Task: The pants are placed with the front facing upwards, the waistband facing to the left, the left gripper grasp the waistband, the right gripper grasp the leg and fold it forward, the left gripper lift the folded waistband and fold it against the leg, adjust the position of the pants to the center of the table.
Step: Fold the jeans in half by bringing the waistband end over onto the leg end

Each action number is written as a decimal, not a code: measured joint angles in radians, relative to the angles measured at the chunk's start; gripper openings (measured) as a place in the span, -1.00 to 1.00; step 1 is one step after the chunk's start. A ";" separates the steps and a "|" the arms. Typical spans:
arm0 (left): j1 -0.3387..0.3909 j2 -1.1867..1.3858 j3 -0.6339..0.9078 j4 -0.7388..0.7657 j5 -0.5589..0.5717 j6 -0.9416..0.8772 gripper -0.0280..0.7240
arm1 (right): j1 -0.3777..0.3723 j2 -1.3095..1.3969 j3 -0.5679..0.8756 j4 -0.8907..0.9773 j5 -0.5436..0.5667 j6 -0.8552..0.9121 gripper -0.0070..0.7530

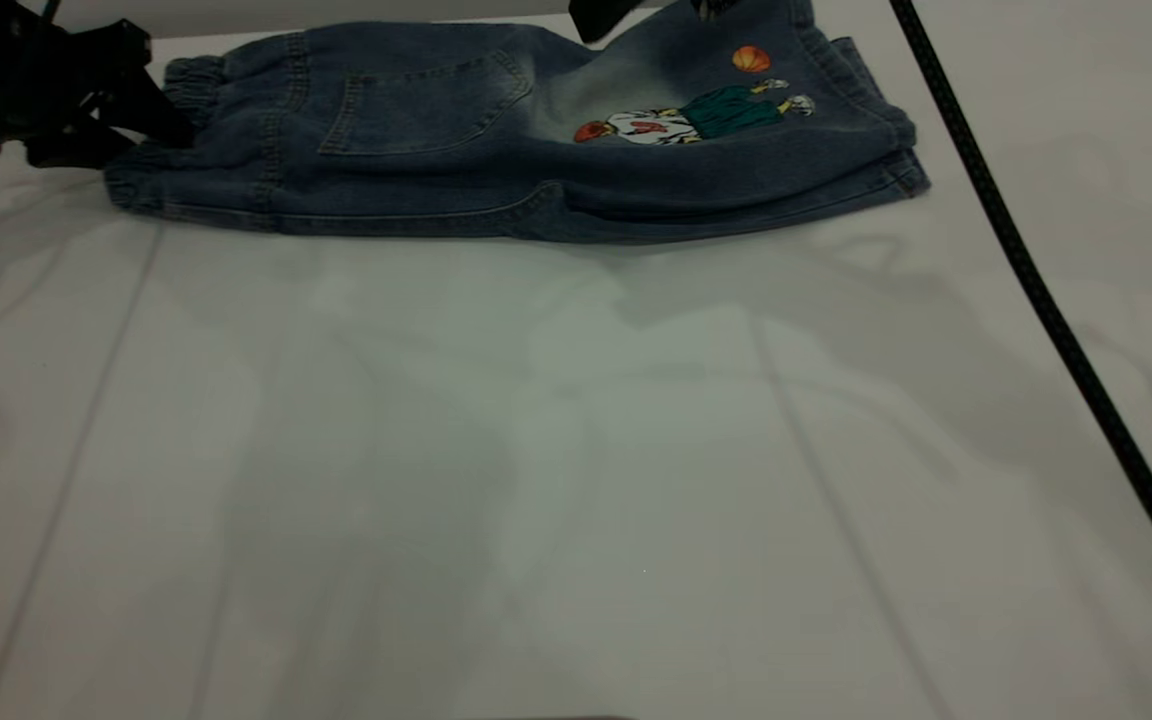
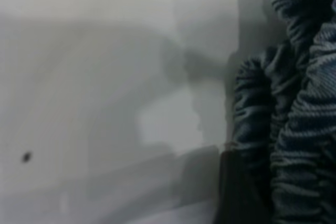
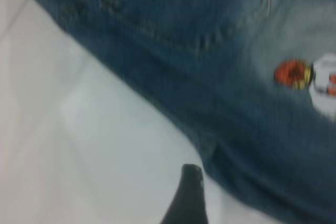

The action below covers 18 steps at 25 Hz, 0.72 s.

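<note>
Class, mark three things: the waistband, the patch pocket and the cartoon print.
waistband (image 1: pixel 191 80), exterior view, on its gathered ruffles.
patch pocket (image 1: pixel 426 105), exterior view, at the pocket's middle.
cartoon print (image 1: pixel 711 112), exterior view, on the green part.

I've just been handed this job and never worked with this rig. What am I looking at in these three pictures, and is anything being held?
Two robot arms work at a white table. The wide picture comes from an outside camera facing them; the other two come from cameras on each arm's wrist. Blue denim pants lie folded lengthwise at the far edge, back pocket and cartoon print up. The left claw is at the gathered waistband, which shows at the right of the left wrist picture; whether it grips is unclear. The right claw hangs over the leg, mostly out of view.
</note>
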State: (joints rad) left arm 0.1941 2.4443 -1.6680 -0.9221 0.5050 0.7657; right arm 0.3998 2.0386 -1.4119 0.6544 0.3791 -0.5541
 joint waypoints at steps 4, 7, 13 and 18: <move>-0.003 0.003 -0.001 -0.052 0.000 0.017 -0.45 | 0.000 0.005 0.000 0.076 -0.179 -0.016 0.55; -0.003 0.003 -0.002 -0.067 -0.001 0.018 -0.81 | 0.000 0.024 0.000 0.112 -0.295 -0.026 0.55; -0.003 -0.007 -0.050 -0.045 0.076 0.032 -0.87 | 0.000 0.088 -0.007 0.124 -0.347 -0.033 0.55; -0.003 -0.060 -0.110 0.047 0.183 0.013 -0.88 | 0.016 0.153 -0.075 0.124 -0.338 -0.037 0.55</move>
State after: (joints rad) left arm 0.1908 2.3840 -1.7780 -0.8752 0.6881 0.7785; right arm 0.4154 2.1914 -1.4869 0.7785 0.0411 -0.5908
